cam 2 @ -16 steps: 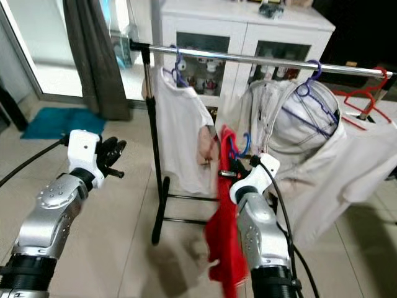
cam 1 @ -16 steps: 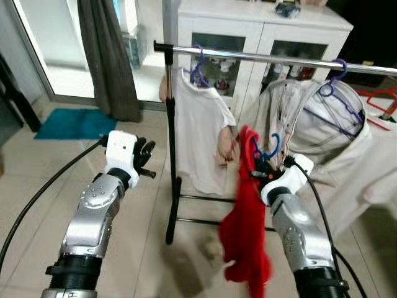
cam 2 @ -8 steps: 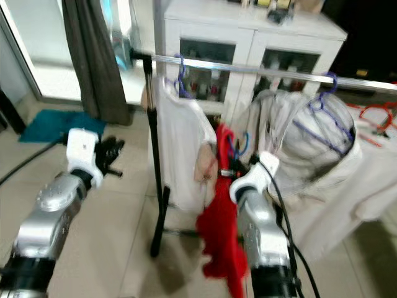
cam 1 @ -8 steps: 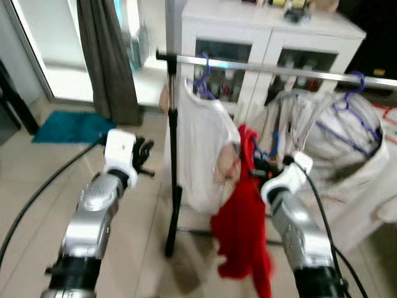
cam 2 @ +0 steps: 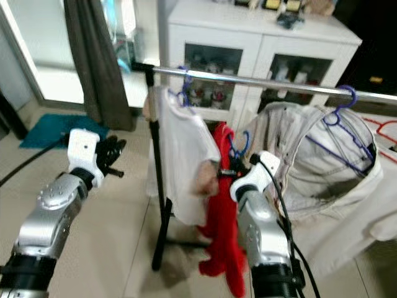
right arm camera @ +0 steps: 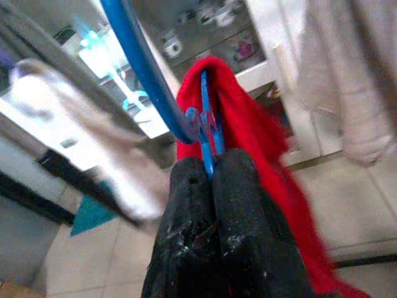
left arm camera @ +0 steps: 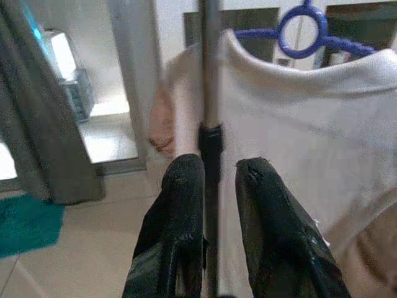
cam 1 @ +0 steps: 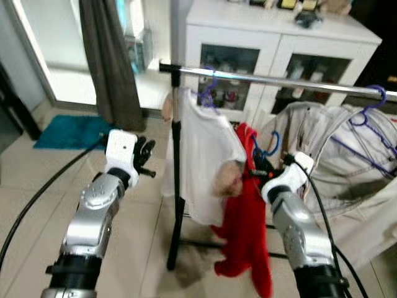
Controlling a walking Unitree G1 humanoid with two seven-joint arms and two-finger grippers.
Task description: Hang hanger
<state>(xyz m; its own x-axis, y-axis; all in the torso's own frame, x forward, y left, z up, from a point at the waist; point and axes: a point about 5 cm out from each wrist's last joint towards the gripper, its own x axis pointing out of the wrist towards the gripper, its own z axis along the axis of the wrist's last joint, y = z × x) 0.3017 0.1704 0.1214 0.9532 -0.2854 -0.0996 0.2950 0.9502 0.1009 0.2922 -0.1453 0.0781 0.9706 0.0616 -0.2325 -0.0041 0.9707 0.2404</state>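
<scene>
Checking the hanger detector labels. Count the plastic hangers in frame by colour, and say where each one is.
Purple plastic hangers: 2, both hooked on the metal rail: one in the white T-shirt, one in the beige garment.
Blue plastic hanger: 1, carrying the red garment, held in the right gripper, below the rail.
Red plastic hanger: 1, partly cut off at the right edge of the right eye view.
Total: 4

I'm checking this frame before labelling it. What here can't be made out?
- Blue hanger: right wrist view, hook tip cut off by the top edge; shoulders hidden under the red garment.
- Rail: left eye view, right end cut off by the edge.
- Cabinet contents: too small and blurred behind glass.
</scene>
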